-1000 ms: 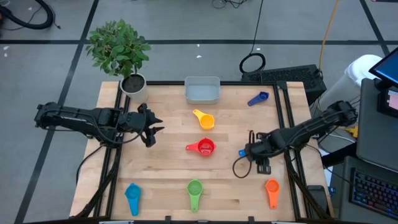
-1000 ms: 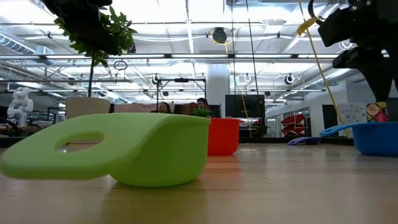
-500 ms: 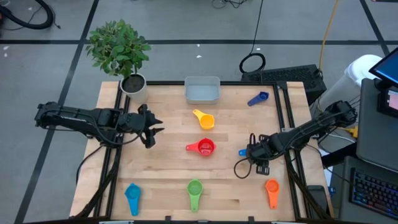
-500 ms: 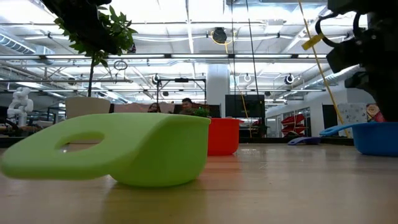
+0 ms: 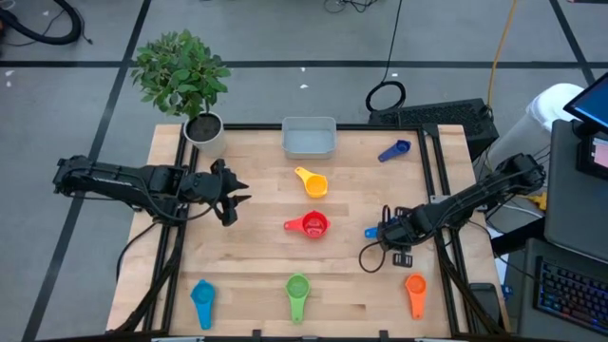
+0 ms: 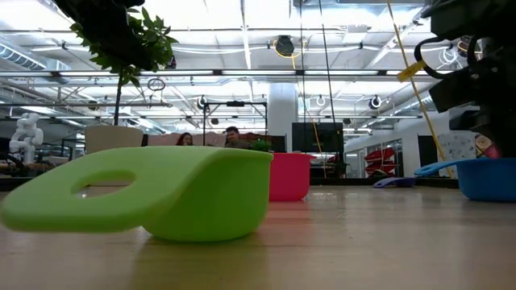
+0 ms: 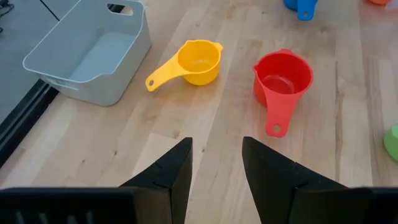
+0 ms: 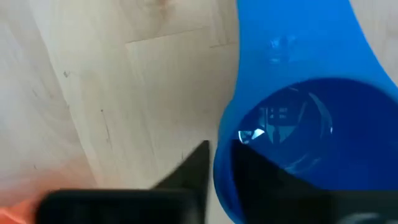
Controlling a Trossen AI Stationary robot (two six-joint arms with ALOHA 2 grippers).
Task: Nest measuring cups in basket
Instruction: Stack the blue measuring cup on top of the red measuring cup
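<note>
My right claw (image 5: pixel 383 232) is down on the desk (image 5: pixel 256 256), right at a dark blue cup (image 5: pixel 371 232). In my right wrist view one finger (image 8: pixel 193 171) sits just outside the cup's wall (image 8: pixel 225 168) and the other looks to be inside the bowl. I think the fingers are pinching that wall, so I am holding this cup by its rim.

The basket (image 5: pixel 309 138) lies far off from this claw, toward the back edge of the desk and over toward my left arm. The yellow cup (image 5: pixel 312 180) and the red cup (image 5: pixel 310 225) sit between us. The basket's long side runs across the desk.

My left claw (image 5: pixel 234 199) waits a bit open above the desk. It is nearer the basket, but it holds nothing.
</note>
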